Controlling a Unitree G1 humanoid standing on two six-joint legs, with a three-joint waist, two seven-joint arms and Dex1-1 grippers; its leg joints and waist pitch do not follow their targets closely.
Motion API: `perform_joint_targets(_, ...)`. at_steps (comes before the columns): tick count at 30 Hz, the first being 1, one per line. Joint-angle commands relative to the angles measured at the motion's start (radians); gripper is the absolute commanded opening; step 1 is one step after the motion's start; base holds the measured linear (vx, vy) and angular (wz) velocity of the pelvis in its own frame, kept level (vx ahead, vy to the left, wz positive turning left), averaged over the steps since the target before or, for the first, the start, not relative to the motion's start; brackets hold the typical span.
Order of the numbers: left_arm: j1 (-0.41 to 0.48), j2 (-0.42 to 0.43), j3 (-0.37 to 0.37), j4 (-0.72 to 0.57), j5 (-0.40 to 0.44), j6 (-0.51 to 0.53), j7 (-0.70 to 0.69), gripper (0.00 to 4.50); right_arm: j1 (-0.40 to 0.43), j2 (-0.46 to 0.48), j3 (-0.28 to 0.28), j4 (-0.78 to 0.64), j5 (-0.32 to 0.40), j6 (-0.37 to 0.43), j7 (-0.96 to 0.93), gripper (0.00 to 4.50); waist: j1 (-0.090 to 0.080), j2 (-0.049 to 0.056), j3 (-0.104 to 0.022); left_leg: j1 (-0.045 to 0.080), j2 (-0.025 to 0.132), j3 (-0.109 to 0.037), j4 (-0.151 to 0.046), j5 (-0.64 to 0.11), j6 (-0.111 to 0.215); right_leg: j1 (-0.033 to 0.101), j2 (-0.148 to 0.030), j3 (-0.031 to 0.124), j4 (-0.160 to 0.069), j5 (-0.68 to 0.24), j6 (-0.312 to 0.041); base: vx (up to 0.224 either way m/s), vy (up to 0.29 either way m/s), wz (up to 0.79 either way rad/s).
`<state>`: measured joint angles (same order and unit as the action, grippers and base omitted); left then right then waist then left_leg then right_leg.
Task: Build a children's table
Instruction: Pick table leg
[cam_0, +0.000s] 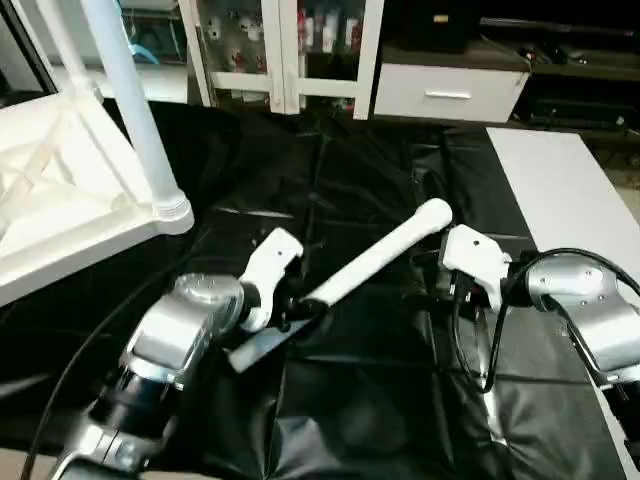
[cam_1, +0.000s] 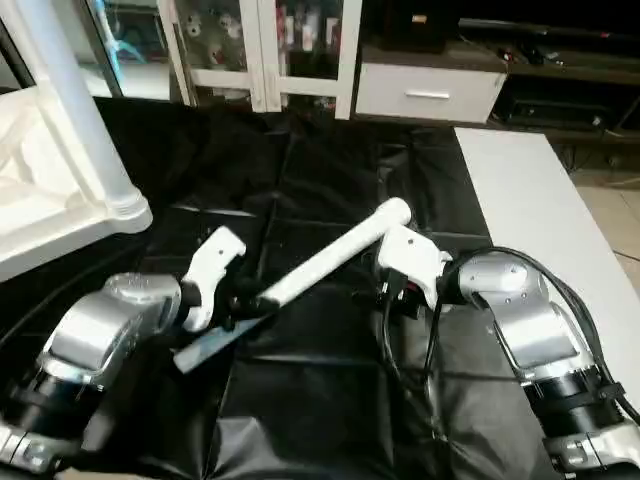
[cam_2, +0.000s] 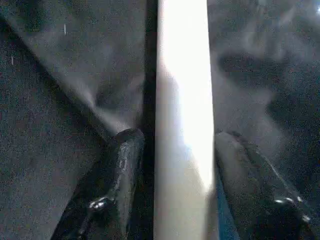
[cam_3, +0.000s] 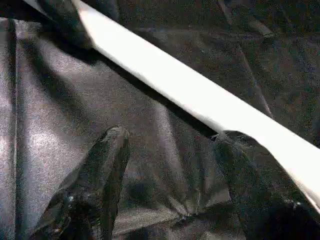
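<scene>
The white tabletop (cam_0: 70, 215) lies upside down at the far left of the black-covered work table, ribs up. One white leg (cam_0: 135, 100) stands upright in its near corner socket (cam_0: 172, 210). A second leg (cam_0: 380, 255) lies slanted across the middle of the black cloth. My left gripper (cam_0: 295, 305) straddles this leg near its thin end. In the left wrist view its fingers (cam_2: 122, 155) stand on either side of the leg (cam_2: 182, 125) with a thin gap, open. My right gripper (cam_0: 455, 290) hovers open beside the leg's thick end, and its fingers (cam_3: 107, 150) hold nothing.
Wrinkled black cloth (cam_0: 360, 400) covers the work table. A white panel (cam_0: 560, 190) runs along its right side. Behind stand a glass-door cabinet (cam_0: 290, 50) and a white drawer unit (cam_0: 450, 90).
</scene>
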<state>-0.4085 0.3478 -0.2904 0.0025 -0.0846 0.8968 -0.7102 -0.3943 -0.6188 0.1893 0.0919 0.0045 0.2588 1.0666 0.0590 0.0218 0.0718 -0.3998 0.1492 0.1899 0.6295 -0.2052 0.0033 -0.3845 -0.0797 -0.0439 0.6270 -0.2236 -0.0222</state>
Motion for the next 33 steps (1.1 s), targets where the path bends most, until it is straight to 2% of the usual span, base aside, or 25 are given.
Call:
perform_joint_targets(1,0.011,0.019,-0.041,0.006,0.043,-0.021,0.015,3.20,-0.012,-0.005,0.000,-0.012,0.007,0.004,0.000,3.00,0.003,-0.006,-0.070,0.031,0.089,-0.043,-0.087,-0.112,0.078,0.038,-0.082,0.045,-0.071,-0.044,-0.259,0.000,0.000,0.00)
perform_joint_targets(4,0.022,0.050,-0.091,0.017,0.083,-0.049,0.014,3.41,-0.023,-0.003,0.008,-0.008,0.007,0.000,0.009,3.00,0.003,-0.005,-0.070,0.031,0.089,-0.043,-0.088,-0.116,0.076,0.039,-0.083,0.045,-0.070,-0.048,-0.254,0.000,0.000,0.00)
perform_joint_targets(7,0.027,0.066,-0.106,0.014,0.082,-0.056,-0.003,3.43,-0.036,-0.004,0.013,-0.001,0.007,-0.003,0.017,3.00,0.000,-0.004,-0.065,0.033,0.088,-0.043,-0.093,-0.164,0.055,0.037,-0.082,0.045,-0.075,-0.109,-0.248,0.000,0.000,0.00)
perform_joint_targets(8,0.024,0.081,-0.110,0.011,0.081,-0.062,-0.009,3.19,-0.051,-0.006,0.014,0.013,0.006,-0.007,0.018,3.00,-0.002,-0.005,-0.065,0.033,0.087,-0.044,-0.094,-0.179,0.043,0.039,-0.082,0.045,-0.075,-0.134,-0.244,0.000,0.000,0.00)
perform_joint_targets(11,0.014,0.098,-0.111,0.016,0.080,-0.105,-0.033,3.08,-0.071,-0.012,0.014,0.029,0.005,-0.017,0.026,3.00,-0.006,-0.005,-0.066,0.033,0.085,-0.043,-0.093,-0.183,0.033,0.038,-0.082,0.048,-0.077,-0.141,-0.239,0.000,0.000,0.00)
perform_joint_targets(17,-0.011,0.161,-0.132,0.049,0.084,-0.210,-0.112,2.64,-0.123,-0.039,0.024,0.087,-0.002,-0.054,0.068,3.00,-0.005,-0.004,-0.073,0.033,0.083,-0.041,-0.087,-0.133,0.058,0.039,-0.080,0.045,-0.068,-0.068,-0.256,0.000,0.000,0.00)
perform_joint_targets(20,-0.023,0.171,-0.128,0.074,0.083,-0.256,-0.129,2.32,-0.149,-0.053,0.031,0.127,-0.009,-0.080,0.091,3.00,-0.004,-0.010,-0.074,0.034,0.082,-0.036,-0.082,-0.104,0.073,0.040,-0.081,0.045,-0.064,-0.028,-0.271,0.000,0.000,0.00)
perform_joint_targets(24,-0.033,0.178,-0.129,0.093,0.088,-0.295,-0.146,1.99,-0.172,-0.064,0.035,0.165,-0.018,-0.101,0.106,3.00,0.000,-0.009,-0.074,0.034,0.084,-0.035,-0.081,-0.101,0.080,0.039,-0.081,0.044,-0.064,-0.045,-0.275,0.000,0.000,0.00)
perform_joint_targets(26,-0.045,0.183,-0.121,0.113,0.088,-0.362,-0.161,1.82,-0.209,-0.068,0.036,0.223,-0.033,-0.135,0.100,3.00,0.001,-0.016,-0.074,0.035,0.085,-0.034,-0.081,-0.095,0.081,0.040,-0.081,0.045,-0.063,-0.044,-0.272,0.000,0.000,0.00)
perform_joint_targets(28,-0.050,0.184,-0.116,0.119,0.084,-0.394,-0.165,1.64,-0.225,-0.067,0.036,0.249,-0.039,-0.151,0.097,3.00,0.001,-0.016,-0.075,0.036,0.082,-0.032,-0.079,-0.104,0.078,0.038,-0.082,0.044,-0.065,-0.067,-0.275,0.000,0.000,0.00)
perform_joint_targets(33,-0.050,0.184,-0.106,0.127,0.073,-0.475,-0.190,1.52,-0.241,-0.062,0.042,0.267,-0.046,-0.165,0.095,3.00,0.002,-0.018,-0.077,0.033,0.083,-0.031,-0.076,-0.074,0.093,0.039,-0.081,0.044,-0.057,-0.018,-0.278,0.000,0.000,0.00)
